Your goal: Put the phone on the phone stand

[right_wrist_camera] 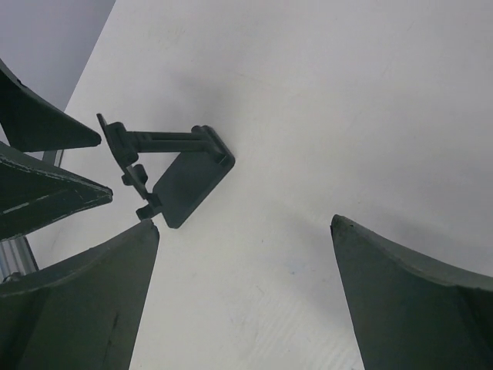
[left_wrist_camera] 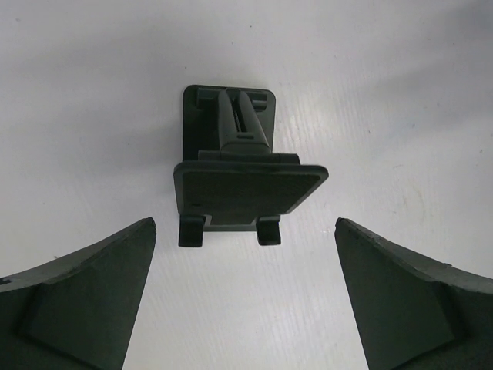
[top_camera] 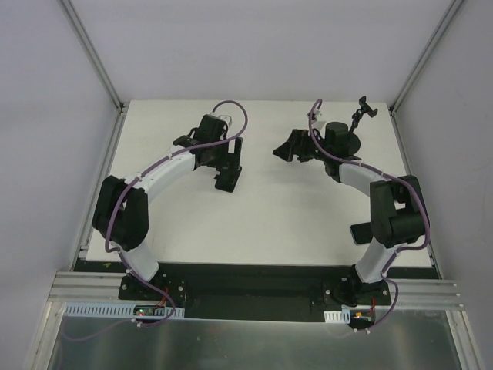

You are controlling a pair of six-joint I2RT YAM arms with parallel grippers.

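A white tabletop (top_camera: 262,223) carries two black-and-white robot arms reaching toward the far side. The left gripper (left_wrist_camera: 245,231) hangs over the far left-centre of the table, its two dark fingers spread wide with nothing between them. Just beyond its tips sits a small black folding wedge-shaped phone stand. The right gripper (right_wrist_camera: 245,223), right of centre, points left toward that stand, jaws also wide apart and empty. At the far right stands another black object, with a round disc base, thin arm and top clamp. The flat black phone (top_camera: 359,231) lies near the right edge, partly hidden by the right arm's elbow.
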